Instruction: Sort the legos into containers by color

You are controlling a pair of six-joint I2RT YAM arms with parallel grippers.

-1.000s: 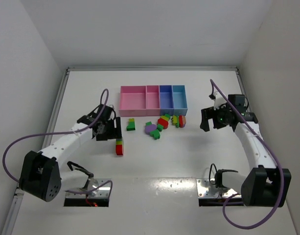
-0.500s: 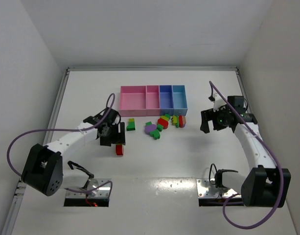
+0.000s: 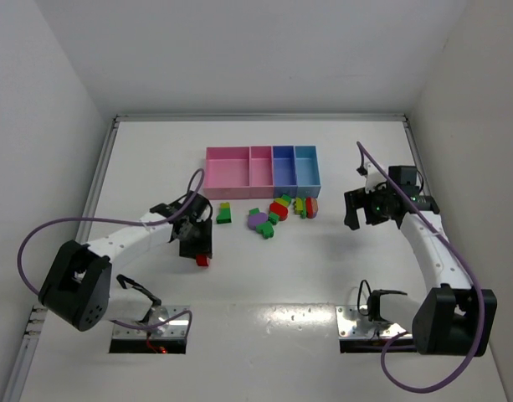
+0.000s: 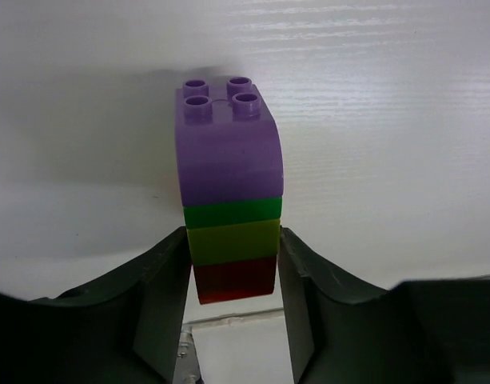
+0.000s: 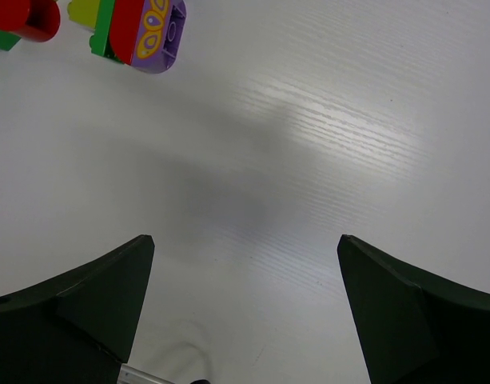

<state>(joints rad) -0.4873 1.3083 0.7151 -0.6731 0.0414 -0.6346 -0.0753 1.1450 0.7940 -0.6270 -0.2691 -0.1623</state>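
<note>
My left gripper (image 3: pixel 197 245) (image 4: pixel 233 237) is shut on a four-colour lego stack (image 4: pixel 229 200), purple on top, then green, yellow and red. Both fingers press its yellow and red layers. In the top view only the stack's red end (image 3: pixel 202 260) shows below the gripper. Loose legos lie in front of the containers: a green-and-yellow piece (image 3: pixel 224 213), a purple one (image 3: pixel 258 221), a red one (image 3: pixel 279 208) and a mixed stack (image 3: pixel 310 207). The containers (image 3: pixel 227 172) stand in a joined row at the back. To the right of the pile, my right gripper (image 3: pixel 354 214) (image 5: pixel 245 240) is open over bare table.
The row runs wide pink, narrow pink (image 3: pixel 260 166), blue-violet (image 3: pixel 283 166), light blue (image 3: pixel 305 166). In the right wrist view a red lego (image 5: pixel 25 16) and a red-and-purple patterned stack (image 5: pixel 153 32) sit at the top left. White walls enclose the table.
My left gripper has moved toward the near side onto the four-colour stack and shut on it. The right arm has barely moved.
</note>
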